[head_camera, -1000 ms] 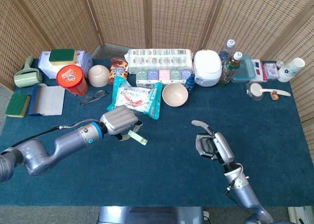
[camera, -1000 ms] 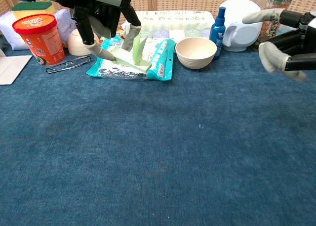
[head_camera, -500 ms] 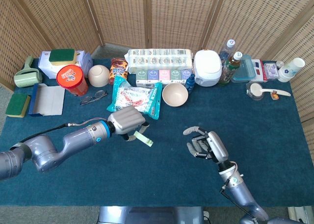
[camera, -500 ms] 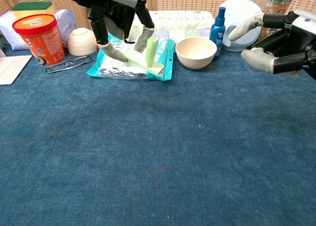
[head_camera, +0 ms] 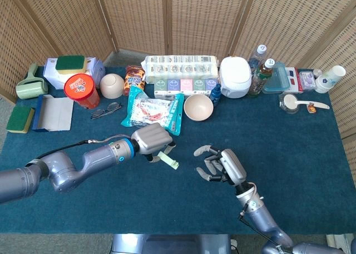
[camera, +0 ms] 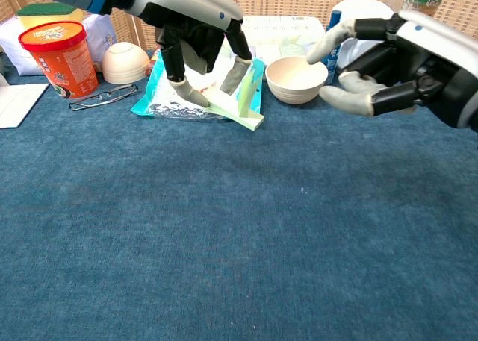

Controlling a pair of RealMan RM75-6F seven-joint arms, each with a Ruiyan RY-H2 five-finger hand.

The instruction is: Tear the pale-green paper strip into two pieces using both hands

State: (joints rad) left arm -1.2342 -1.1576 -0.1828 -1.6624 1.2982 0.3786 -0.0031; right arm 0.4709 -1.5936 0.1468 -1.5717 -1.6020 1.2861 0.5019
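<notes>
The left hand [head_camera: 151,140] hangs over the middle of the blue surface [head_camera: 311,154] with the pale-green paper strip [head_camera: 168,160] pinched between its fingers [camera: 188,92]; the strip's free end slants down to the right, and in the chest view it passes in front of the teal snack bag [head_camera: 150,110]. The right hand [head_camera: 219,165] floats a little to the right of the strip, fingers spread, holding nothing and not touching the paper.

Just behind the two hands sit the snack bag and a beige bowl [head_camera: 198,106], with a small blue bottle [head_camera: 216,93] and a white rice cooker [head_camera: 235,76] beyond. Further left lie a pair of glasses [head_camera: 105,109], an orange tub [head_camera: 82,90] and an upturned bowl [head_camera: 112,85].
</notes>
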